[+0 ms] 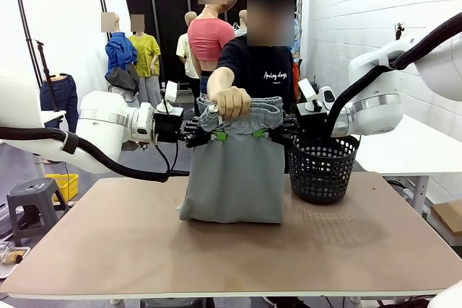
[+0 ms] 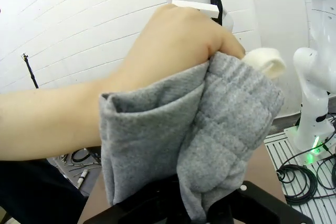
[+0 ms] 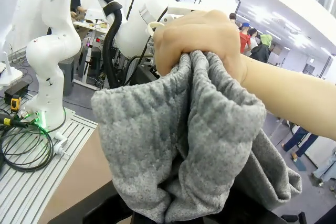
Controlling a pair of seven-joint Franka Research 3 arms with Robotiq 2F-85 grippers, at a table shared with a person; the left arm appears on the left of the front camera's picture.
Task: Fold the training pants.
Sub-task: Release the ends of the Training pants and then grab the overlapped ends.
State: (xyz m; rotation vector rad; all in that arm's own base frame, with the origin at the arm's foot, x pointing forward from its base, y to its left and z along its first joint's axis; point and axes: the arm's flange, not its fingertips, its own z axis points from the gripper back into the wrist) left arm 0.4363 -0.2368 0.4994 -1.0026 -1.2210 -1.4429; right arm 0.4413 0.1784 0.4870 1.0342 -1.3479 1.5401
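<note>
Left gripper (image 1: 215, 135) and right gripper (image 1: 264, 133) clamp pants (image 1: 232, 178) at waistband sides; person's hand (image 1: 231, 101) grips waistband middle; lower end rests on table (image 1: 361, 243); basket (image 1: 323, 171) just beside.

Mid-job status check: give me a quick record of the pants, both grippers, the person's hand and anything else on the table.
training pants: held up, hanging, lower end resting on the table
left gripper: jaws shut on the pants' upper edge, robot's left side
right gripper: jaws shut on the upper edge, opposite side
person's hand: fist gripping the waistband between the grippers
black mesh basket: upright on the table, robot's right of the pants
fold: already done
</note>
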